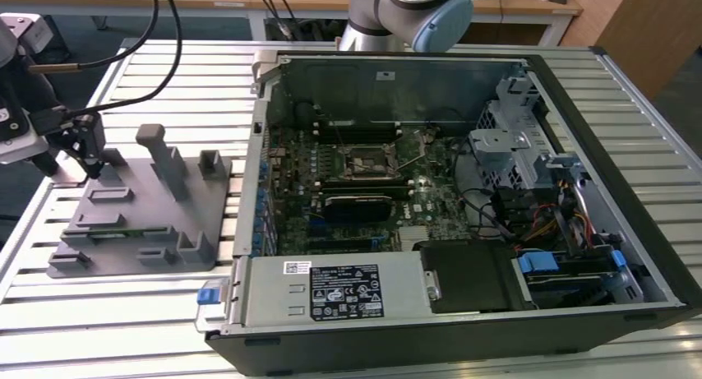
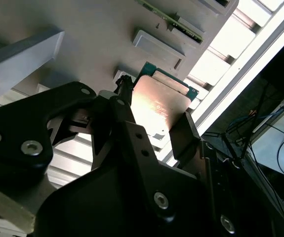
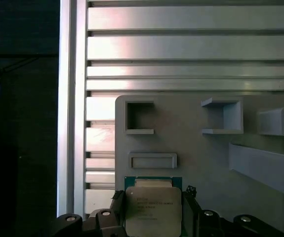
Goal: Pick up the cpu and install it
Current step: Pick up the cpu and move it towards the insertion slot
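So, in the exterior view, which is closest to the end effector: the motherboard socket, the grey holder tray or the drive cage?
1. The grey holder tray, right beneath the end effector, on the exterior view's left.
2. The motherboard socket, mid-case.
3. The drive cage, toward the exterior view's right.

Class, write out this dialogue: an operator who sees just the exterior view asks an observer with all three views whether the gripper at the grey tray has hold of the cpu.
Operator: My exterior view has the gripper low at that view's left, over a corner of the grey holder tray. Where is the cpu?
Observer: In both wrist views the cpu lies directly between the gripper's fingers, silvery top towards the cameras.
Operator: Are they on it?
Observer: In the first wrist view, one presses against each of two opposite edges. The cpu is lifted off the tray.
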You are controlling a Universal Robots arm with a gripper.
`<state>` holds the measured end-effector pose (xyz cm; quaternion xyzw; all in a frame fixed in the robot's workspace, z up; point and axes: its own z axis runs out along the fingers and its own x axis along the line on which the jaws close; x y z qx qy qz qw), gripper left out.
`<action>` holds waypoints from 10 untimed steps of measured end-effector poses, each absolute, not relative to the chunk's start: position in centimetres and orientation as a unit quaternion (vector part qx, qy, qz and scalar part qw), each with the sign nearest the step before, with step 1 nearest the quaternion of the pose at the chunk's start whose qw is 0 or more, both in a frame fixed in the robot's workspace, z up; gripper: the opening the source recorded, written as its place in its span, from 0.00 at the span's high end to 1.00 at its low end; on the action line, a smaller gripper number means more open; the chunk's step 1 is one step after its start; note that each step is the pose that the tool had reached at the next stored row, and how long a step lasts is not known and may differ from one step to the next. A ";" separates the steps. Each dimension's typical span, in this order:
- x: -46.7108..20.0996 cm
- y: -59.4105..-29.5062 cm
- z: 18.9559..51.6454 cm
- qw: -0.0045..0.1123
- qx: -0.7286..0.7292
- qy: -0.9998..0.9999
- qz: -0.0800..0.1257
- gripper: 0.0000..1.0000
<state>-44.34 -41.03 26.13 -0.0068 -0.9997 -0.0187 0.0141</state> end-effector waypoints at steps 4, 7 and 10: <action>-44.3 -41.0 26.3 0.014 -0.007 -1.000 -0.019 0.46; -44.3 -41.0 26.9 0.014 -0.007 -1.000 -0.019 0.46; -44.3 -41.0 27.7 0.014 -0.007 -1.000 -0.019 0.46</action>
